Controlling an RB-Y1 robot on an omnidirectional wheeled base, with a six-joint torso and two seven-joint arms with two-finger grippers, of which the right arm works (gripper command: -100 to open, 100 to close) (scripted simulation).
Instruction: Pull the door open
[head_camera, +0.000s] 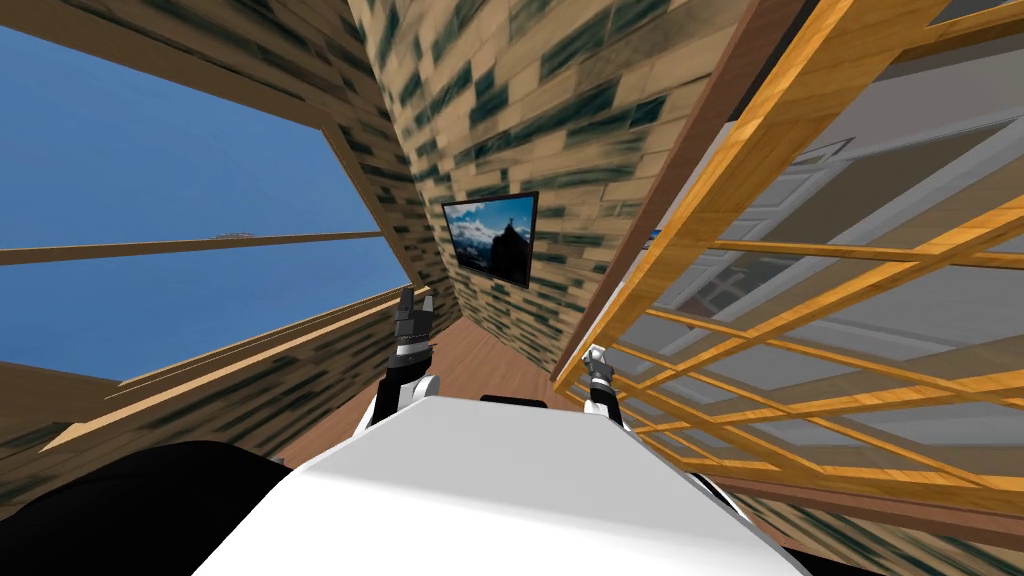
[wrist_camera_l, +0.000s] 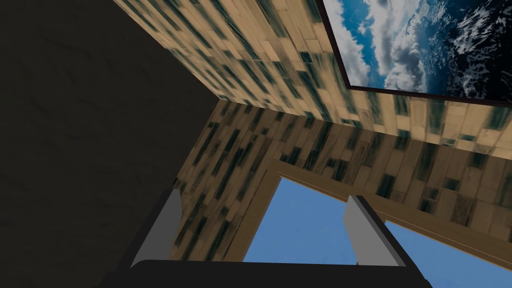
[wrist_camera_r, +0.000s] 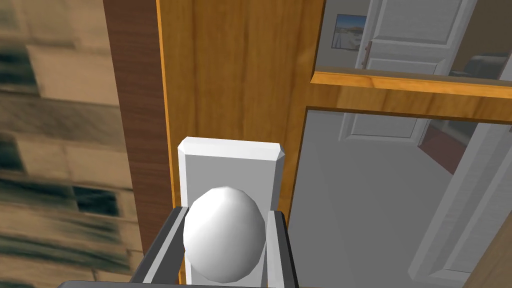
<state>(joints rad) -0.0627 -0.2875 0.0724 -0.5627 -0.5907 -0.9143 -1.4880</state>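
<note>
Right wrist view: right gripper pinches the white knob of the wooden glazed door, knob dead ahead of it; door fills right of head frame. Idle left gripper spread, farther off.

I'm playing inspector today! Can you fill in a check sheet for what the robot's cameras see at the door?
Surface: brown floor below the arms.
Job's things: wooden glazed door; white knob on a white plate.
Clutter: nothing seen.
Grippers: right gripper shut on the knob; left gripper open, raised, holding nothing.
Cables: nothing seen.
Surroundings: brick-patterned wall, framed picture, blue window.
</note>
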